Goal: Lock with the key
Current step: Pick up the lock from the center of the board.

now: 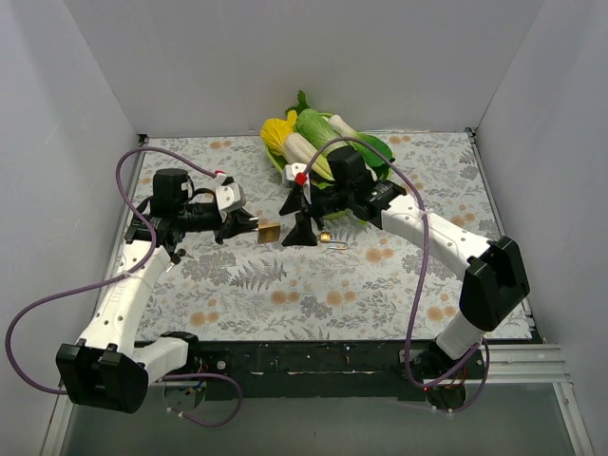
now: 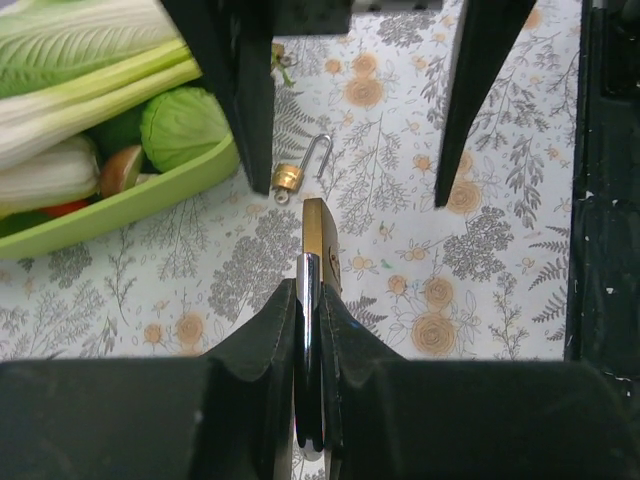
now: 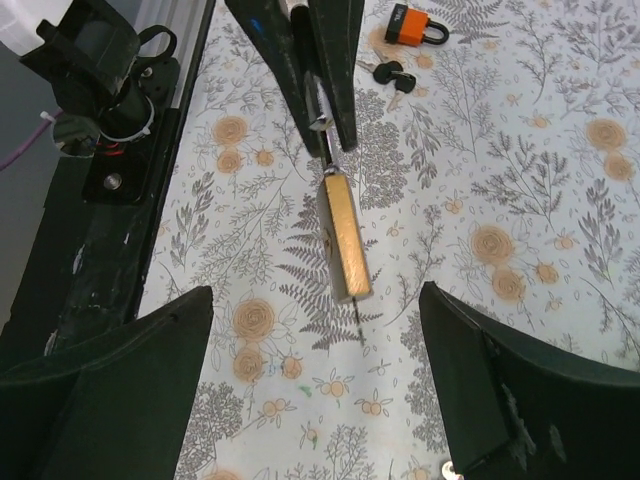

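Between the two hands, the brass padlock [image 1: 269, 231] was held edge-on over the surface [image 1: 313, 294]. Its long axis ran from the left hand [image 1: 247, 227] toward the right hand [image 1: 298, 220], body end leading. The left hand was pinched tight on its shackle end. The right hand stood spread wide and empty, a finger on either side of the free end, not touching it. Three padlocks showed: this one, a small padlock [image 2: 288, 177] with its shackle swung open, and an orange padlock [image 3: 415, 22]. Just beside the orange one lay what looked like two black-headed keys [image 3: 385, 72].
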`<state>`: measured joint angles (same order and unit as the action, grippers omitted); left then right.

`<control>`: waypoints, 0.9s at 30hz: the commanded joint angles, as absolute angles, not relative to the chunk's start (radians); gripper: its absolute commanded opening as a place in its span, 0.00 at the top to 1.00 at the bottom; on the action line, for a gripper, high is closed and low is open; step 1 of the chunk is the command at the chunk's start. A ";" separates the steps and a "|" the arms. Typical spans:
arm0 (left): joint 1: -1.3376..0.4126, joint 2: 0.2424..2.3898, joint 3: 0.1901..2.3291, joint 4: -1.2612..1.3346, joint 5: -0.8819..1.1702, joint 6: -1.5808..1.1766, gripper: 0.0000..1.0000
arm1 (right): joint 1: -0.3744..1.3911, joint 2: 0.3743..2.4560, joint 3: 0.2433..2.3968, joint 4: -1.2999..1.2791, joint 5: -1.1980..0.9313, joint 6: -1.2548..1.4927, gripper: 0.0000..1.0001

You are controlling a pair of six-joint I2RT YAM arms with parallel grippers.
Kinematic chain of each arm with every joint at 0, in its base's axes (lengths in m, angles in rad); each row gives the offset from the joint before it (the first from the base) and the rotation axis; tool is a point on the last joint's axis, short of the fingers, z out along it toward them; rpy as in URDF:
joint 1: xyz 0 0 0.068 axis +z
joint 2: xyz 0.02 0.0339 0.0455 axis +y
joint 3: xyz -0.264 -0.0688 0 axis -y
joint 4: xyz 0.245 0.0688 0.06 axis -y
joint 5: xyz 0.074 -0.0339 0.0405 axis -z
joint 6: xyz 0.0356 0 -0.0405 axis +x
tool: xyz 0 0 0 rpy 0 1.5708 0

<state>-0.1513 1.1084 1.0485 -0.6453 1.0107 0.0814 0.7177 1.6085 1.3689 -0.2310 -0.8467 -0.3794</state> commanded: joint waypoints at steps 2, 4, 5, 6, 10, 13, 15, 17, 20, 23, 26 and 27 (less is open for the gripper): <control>-0.202 1.037 1.117 -0.618 1.089 0.101 1.00 | 0.761 1.681 1.434 -0.164 -0.907 -0.405 0.09; -0.210 1.031 1.117 -0.617 1.085 0.097 1.00 | 0.778 1.695 1.446 -0.179 -0.913 -0.417 0.10; -0.212 1.028 1.117 -0.617 1.081 0.095 1.00 | 0.785 1.704 1.445 -0.192 -0.917 -0.439 0.10; -0.212 1.023 1.117 -0.614 1.078 0.092 1.00 | 0.796 1.709 1.443 -0.213 -0.919 -0.448 0.12; -0.212 1.014 1.115 -0.612 1.075 0.092 1.00 | 0.801 1.735 1.434 -0.244 -0.922 -0.457 0.33; -0.213 1.003 1.105 -0.617 1.072 0.107 1.00 | 0.801 1.747 1.465 -0.241 -0.907 -0.430 0.71; -0.213 0.996 1.094 -0.661 1.066 0.180 1.00 | 0.801 1.753 1.499 -0.244 -0.891 -0.416 0.98; -0.219 0.989 1.088 -0.734 1.043 0.292 1.00 | 0.802 1.755 1.525 -0.267 -0.879 -0.408 0.99; -0.221 0.982 1.071 -0.839 0.985 0.442 0.59 | 0.795 1.732 1.540 -0.279 -0.845 -0.416 0.99; -0.221 0.992 1.081 -0.992 0.927 0.592 0.17 | 0.779 1.688 1.522 -0.247 -0.776 -0.428 0.99; -0.221 0.988 1.060 -1.101 0.887 0.632 0.13 | 0.759 1.652 1.523 -0.236 -0.718 -0.474 0.99; -0.221 0.980 1.052 -1.063 0.873 0.585 0.12 | 0.758 1.641 1.523 -0.239 -0.703 -0.492 0.99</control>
<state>-0.2180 1.0023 1.0615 -0.9432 0.9356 0.5022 0.7845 1.7615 1.4704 -0.2993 -0.7609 -0.4313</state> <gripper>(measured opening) 0.866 0.265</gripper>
